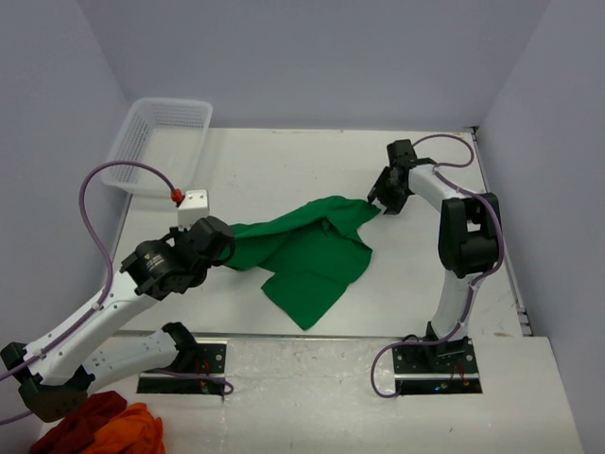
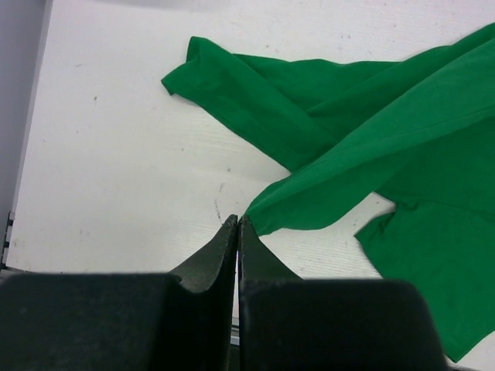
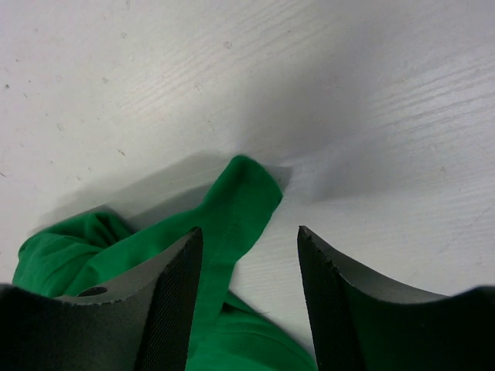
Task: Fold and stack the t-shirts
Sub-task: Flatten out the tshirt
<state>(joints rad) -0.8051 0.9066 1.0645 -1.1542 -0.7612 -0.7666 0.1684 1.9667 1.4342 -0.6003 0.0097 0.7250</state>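
A green t-shirt (image 1: 312, 255) lies crumpled in the middle of the white table. My left gripper (image 1: 227, 250) is at its left corner. In the left wrist view the jaws (image 2: 237, 222) are pressed together, and the cloth (image 2: 402, 139) runs to a point right at their tips, so they seem to pinch its edge. My right gripper (image 1: 383, 204) is at the shirt's far right corner. It is open (image 3: 247, 232) just above the table, with a narrow green tip of the shirt (image 3: 240, 193) lying between and slightly ahead of the fingers.
A clear plastic basket (image 1: 161, 142) stands at the far left corner. The small white block with a red plug near the left gripper is my left wrist camera. Red and orange clothes (image 1: 104, 426) lie off the table at the near left.
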